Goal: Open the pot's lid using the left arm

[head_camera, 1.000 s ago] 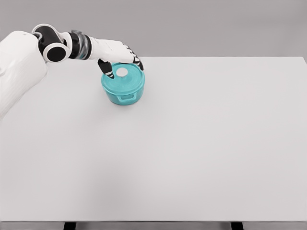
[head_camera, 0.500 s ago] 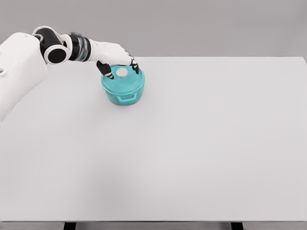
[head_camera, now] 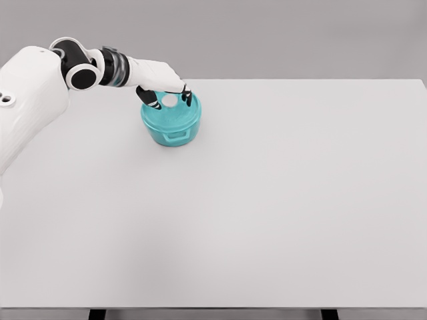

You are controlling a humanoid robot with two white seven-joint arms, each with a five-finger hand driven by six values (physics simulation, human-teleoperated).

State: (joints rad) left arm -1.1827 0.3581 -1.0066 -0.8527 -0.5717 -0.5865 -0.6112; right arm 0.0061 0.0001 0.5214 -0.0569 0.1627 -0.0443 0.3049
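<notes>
On my head-camera feed I see a small teal pot (head_camera: 171,123) sitting on the white table (head_camera: 267,200), close to the far edge and toward the far-left corner. It is round and squat, with a loop handle (head_camera: 176,136) on the side facing me. Its lid (head_camera: 171,113) is the same teal and sits flush on the rim, closed. At the lid's centre is a pale, whitish round knob (head_camera: 170,101).

My left hand (head_camera: 162,83) reaches in from the upper left and hangs right over the lid. The dark-tipped fingers (head_camera: 187,97) curl downward on the right of the knob, while the thumb (head_camera: 151,99) comes down on its left, so the knob sits between them. I cannot tell from this angle whether the tips actually press on the knob or only bracket it; the gap looks very narrow, and the lid shows no tilt.

The palm and fingers cover the far part of the lid and the pot's back rim, so I cannot see any handle on that side. The left upper arm and shoulder are cut off by the left edge of the frame. The table's near edge runs along the bottom, with two dark legs just showing beneath it.

I can read no brand, label or writing on the pot, lid or arm.
</notes>
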